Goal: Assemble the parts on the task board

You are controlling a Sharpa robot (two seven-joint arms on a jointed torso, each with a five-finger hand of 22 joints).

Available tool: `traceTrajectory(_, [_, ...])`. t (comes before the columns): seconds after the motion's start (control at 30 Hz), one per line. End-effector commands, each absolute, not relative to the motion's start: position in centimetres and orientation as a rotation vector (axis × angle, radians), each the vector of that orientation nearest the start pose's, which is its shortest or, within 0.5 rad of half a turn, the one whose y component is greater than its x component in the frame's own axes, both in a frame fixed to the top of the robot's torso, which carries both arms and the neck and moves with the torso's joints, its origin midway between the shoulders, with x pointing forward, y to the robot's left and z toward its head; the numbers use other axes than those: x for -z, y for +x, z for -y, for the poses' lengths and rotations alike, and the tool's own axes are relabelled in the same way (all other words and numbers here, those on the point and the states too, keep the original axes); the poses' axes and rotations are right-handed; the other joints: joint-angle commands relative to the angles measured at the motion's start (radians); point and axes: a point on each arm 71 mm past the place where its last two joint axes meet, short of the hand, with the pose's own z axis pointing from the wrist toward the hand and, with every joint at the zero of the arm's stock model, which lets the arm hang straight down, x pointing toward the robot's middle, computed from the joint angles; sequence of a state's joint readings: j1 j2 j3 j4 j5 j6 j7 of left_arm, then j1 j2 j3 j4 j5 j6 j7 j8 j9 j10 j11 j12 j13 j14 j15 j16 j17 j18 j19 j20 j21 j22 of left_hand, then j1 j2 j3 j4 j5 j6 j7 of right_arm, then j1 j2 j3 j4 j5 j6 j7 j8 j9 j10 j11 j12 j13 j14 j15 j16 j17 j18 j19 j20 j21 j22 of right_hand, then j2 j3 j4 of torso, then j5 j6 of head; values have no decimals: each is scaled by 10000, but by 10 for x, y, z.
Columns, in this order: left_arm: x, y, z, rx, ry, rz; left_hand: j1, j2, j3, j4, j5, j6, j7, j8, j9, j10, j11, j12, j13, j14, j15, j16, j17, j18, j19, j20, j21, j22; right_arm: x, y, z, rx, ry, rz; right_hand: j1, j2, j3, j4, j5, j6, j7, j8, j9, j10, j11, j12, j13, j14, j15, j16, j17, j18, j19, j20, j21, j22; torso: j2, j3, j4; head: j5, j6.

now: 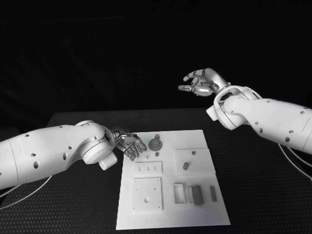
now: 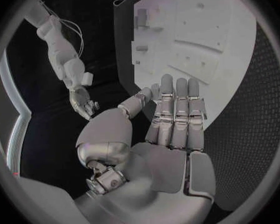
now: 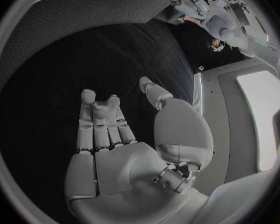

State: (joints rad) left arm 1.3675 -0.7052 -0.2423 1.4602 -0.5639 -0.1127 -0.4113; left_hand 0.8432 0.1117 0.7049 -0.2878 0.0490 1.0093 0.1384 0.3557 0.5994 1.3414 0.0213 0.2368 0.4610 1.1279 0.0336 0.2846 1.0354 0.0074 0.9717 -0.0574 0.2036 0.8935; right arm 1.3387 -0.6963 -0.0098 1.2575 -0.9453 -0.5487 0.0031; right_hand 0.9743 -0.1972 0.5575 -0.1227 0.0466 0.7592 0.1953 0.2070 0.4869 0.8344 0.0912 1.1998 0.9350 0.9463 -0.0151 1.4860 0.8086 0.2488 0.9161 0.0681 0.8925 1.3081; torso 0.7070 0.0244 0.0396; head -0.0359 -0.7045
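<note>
- Black table [image 1: 261, 195] carries the white task board [image 1: 171, 181], the landmark for all that follows.
- Nearest on the board, a row of grey parts [image 1: 195, 194] stands by its near right corner; just left of them sits a square raised plate [image 1: 147, 193].
- Further back on the board lies a slim grey part [image 1: 185, 165] on a square panel, and a round grey part [image 1: 155, 144] rests near the far edge.
- At the board's far left corner the left hand [image 1: 130, 144] hovers, fingers straight and together, holding a small part between thumb and index finger.
- Beyond the board's far right corner, raised well above the table, the right hand [image 1: 204, 83] is empty, fingers loosely curved and apart.
</note>
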Motion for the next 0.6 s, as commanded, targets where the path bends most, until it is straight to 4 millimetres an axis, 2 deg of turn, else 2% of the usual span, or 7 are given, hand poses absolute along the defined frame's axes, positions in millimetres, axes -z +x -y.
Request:
traceTrajectory(0.03, [219,487,-163,6034,-4880,-23425,-90,41,22,-7,0,555,-531,122,160,28,-106,246,202,145,-40,209,171,-44,89,-117,203,223,99,571,219,-8307,4703,-14177,-10,77,-57,-32,37,-38,74,55,4,-105,3,47,-22,-78,5,41,-22,99,-91,2,-67,72,-8,-9,53,-34,-136])
traceTrajectory(0.17, [225,486,-159,5817,-4876,-23390,-133,67,84,16,14,398,-519,117,679,-502,-228,1383,1381,-314,-142,1436,612,-32,-285,-231,923,1524,87,579,220,-8444,4766,-14028,49,307,-209,-207,36,52,65,140,17,-209,0,39,-93,-188,2,14,-86,119,-210,77,-130,80,8,15,80,-84,-203])
traceTrajectory(0.27, [230,485,-156,6021,-5127,-23432,-224,8,56,27,-2,485,-563,143,788,-364,-333,1737,1662,-129,-242,1826,646,32,-100,-311,1143,1774,87,584,221,-8459,4882,-14014,47,359,-275,-281,35,97,52,181,21,-239,-12,21,-148,-233,-6,-20,-135,130,-253,113,-167,75,12,19,98,-68,-293])
traceTrajectory(0.37, [233,484,-153,6214,-5280,-23388,-416,-20,52,6,5,681,-667,196,881,-212,-443,1989,1854,173,-412,2383,770,114,214,-457,1456,2070,87,586,220,-8431,4905,-13969,-8,366,-285,-357,44,42,82,188,-4,-524,23,-415,-537,-563,35,-475,-446,83,-648,259,-518,-42,21,38,87,-76,-352])
traceTrajectory(0.4, [235,484,-151,6238,-5282,-23409,-411,-27,56,-7,23,652,-689,149,879,46,-530,2205,1988,557,-577,2786,892,205,593,-593,1744,2260,87,586,220,-8421,4911,-13954,-4,383,-286,-372,38,40,87,195,-7,-528,24,-450,-596,-584,39,-515,-490,78,-685,286,-559,-56,24,40,75,-73,-367])
traceTrajectory(0.47, [241,481,-148,6208,-5186,-23443,-420,-71,154,-7,50,691,-809,38,886,437,-684,2940,2581,1210,-1073,4046,1284,356,1361,-935,2461,2817,87,587,219,-8415,4914,-13971,11,382,-292,-397,35,37,84,199,-9,-520,28,-457,-630,-586,39,-525,-512,82,-694,299,-574,-59,25,29,61,-94,-402])
traceTrajectory(0.6, [247,480,-144,5994,-5023,-23419,-487,-70,307,-22,35,736,-871,-82,935,627,-804,3853,3331,1441,-1425,5190,1384,414,1825,-1207,2976,3288,87,587,216,-8471,4870,-14029,16,386,-296,-410,35,36,85,203,-11,-515,28,-460,-649,-586,40,-529,-524,85,-697,308,-581,-60,22,24,48,-116,-444])
